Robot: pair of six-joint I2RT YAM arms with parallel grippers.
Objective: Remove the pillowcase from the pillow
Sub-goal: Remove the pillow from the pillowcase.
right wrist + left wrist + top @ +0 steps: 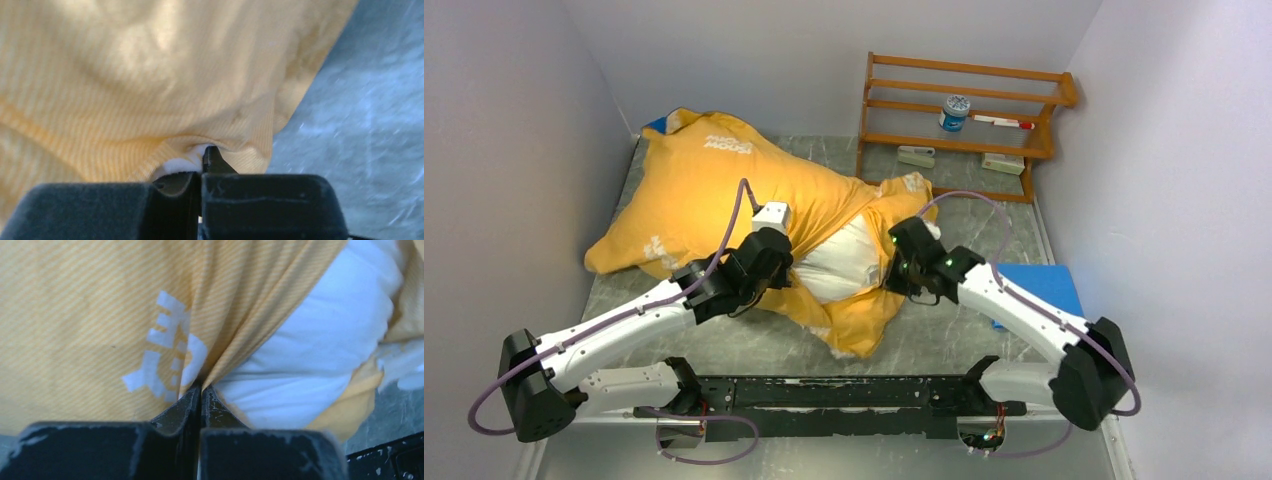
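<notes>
The pillowcase (pixel 714 190) lies yellow-orange side up, from the far left toward the near middle. The white pillow (pixel 842 262) bulges out of its open end. My left gripper (pixel 776 256) is shut on a fold of the pillowcase's edge; in the left wrist view the jaws (pixel 201 388) pinch the yellow cloth (pixel 75 315) beside the pillow (pixel 310 355). My right gripper (pixel 904 262) is at the pillow's right side. In the right wrist view it (pixel 204 159) is shut on a small white fold, apparently the pillow's (pixel 182 163), with yellow pillowcase cloth (pixel 150 75) bunched over it.
A wooden rack (pixel 964 145) stands at the back right with a jar (pixel 955 112), a marker and small boxes. A flat blue pad (pixel 1042 282) lies on the grey table (pixel 984 225) under the right arm. Walls close in on both sides.
</notes>
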